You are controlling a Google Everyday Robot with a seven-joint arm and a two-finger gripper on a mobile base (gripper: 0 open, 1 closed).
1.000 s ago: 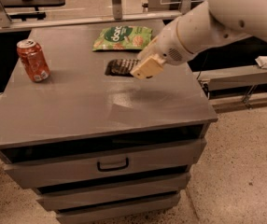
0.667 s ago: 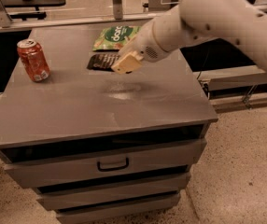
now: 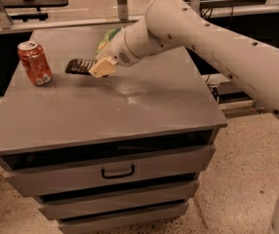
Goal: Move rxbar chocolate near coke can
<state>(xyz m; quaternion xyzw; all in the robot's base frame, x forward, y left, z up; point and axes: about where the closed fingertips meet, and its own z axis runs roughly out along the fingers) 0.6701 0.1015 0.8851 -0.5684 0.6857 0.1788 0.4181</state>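
The hand (image 3: pixel 102 68) hangs over the back half of the desk (image 3: pixel 129 111), left of the middle and closer to the back edge than to the front edge. Its pale tan tips are pressed together on the right end of the rxbar chocolate (image 3: pixel 79 65), so the hand is pinching the bar. The dark wrapper juts out from the hand toward the left edge, lying nearly flat, with rows of white lettering showing on top. Whether the bar's free end touches the desk or floats just above it cannot be told.

The coke can (image 3: pixel 34 63) stands upright near the left edge, toward the back left corner, its silver top up and a white patch low on its side. The bar's free end is near the can but apart from it, with a strip of bare desk between them.

The white arm (image 3: pixel 203 38) reaches in from the right, crossing above the back right corner and the back edge. Behind its wrist, close to the back edge, part of a green snack bag (image 3: pixel 106 36) shows; the arm hides the rest.

Below the front edge the desk has stacked drawers, the top one with a dark handle (image 3: pixel 117 171).
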